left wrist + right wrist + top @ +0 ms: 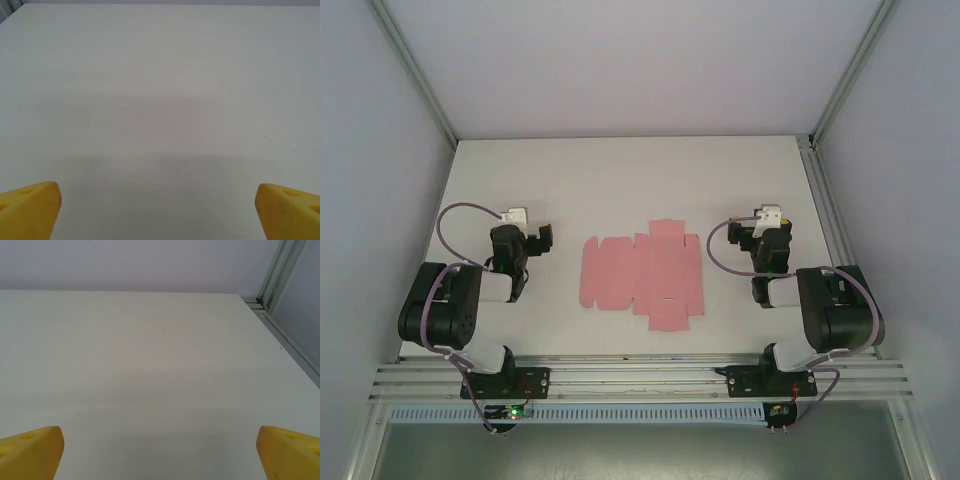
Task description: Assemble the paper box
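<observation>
Status — task not started, as far as the frames show.

- Paper box (pixel 642 275): a pink die-cut sheet lying flat on the white tabletop (pixel 620 170), flaps spread and fold lines faintly visible. No panel is raised and no tab is tucked.
- Position: the sheet sits between the two tools, to the right of the left tool (pixel 523 240) and to the left of the right tool (pixel 770 235). It is apart from both, and neither touches it.
- Left tool (pixel 160 212): jaws spread wide and holding nothing. Its yellow fingertips (pixel 30 207) sit at the bottom corners of the wrist view, with bare tabletop ahead of them.
- Right tool (pixel 160 452): likewise wide apart and empty. Yellow fingertips (pixel 290 450) are at the bottom corners, with bare tabletop and the far frame corner beyond.

Remaining, by my judgement — everything: approach the sheet, lift and crease the side panels, fold the end flaps inward, close the lid panel and seat its tab.

Markings: no print, logo or label can be made out on the sheet. Nothing legible on the arms or the frame rails either; any marks there are too small to read.
</observation>
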Controlling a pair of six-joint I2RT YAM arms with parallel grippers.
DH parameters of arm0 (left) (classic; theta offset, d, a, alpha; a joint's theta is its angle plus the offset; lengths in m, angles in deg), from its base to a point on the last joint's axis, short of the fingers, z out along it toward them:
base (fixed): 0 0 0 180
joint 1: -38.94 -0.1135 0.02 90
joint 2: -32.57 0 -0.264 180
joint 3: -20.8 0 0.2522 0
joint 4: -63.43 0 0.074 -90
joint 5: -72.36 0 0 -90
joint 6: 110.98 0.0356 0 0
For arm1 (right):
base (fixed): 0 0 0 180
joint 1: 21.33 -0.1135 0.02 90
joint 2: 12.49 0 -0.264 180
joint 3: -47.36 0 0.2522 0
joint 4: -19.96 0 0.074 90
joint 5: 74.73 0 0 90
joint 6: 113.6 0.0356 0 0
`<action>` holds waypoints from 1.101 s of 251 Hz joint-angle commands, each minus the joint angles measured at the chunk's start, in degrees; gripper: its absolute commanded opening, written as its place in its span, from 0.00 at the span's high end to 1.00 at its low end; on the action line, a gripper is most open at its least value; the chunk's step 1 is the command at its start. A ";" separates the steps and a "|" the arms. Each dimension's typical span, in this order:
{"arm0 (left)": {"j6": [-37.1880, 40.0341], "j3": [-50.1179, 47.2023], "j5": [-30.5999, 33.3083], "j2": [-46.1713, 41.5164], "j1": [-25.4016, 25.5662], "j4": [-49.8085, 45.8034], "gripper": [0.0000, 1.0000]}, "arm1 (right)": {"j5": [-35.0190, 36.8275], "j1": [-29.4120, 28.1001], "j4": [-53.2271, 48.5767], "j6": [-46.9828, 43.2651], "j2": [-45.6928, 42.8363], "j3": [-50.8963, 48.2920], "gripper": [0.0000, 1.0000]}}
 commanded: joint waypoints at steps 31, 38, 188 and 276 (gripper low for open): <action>0.58 0.80 0.22 -0.19 -0.49 1.45 0.00 | -0.92 0.49 0.41 0.57 -0.43 1.10 0.02; 0.53 0.78 0.16 -0.21 -0.53 1.45 0.00 | -0.89 0.57 0.41 0.61 -0.41 1.07 0.02; 0.54 0.87 0.15 -0.17 -0.56 1.36 0.00 | -0.91 0.49 0.33 0.65 -0.44 1.08 0.02; -2.28 11.58 0.77 -9.19 -0.53 -25.80 0.00 | 1.39 -0.40 -11.44 0.22 -7.37 4.96 0.02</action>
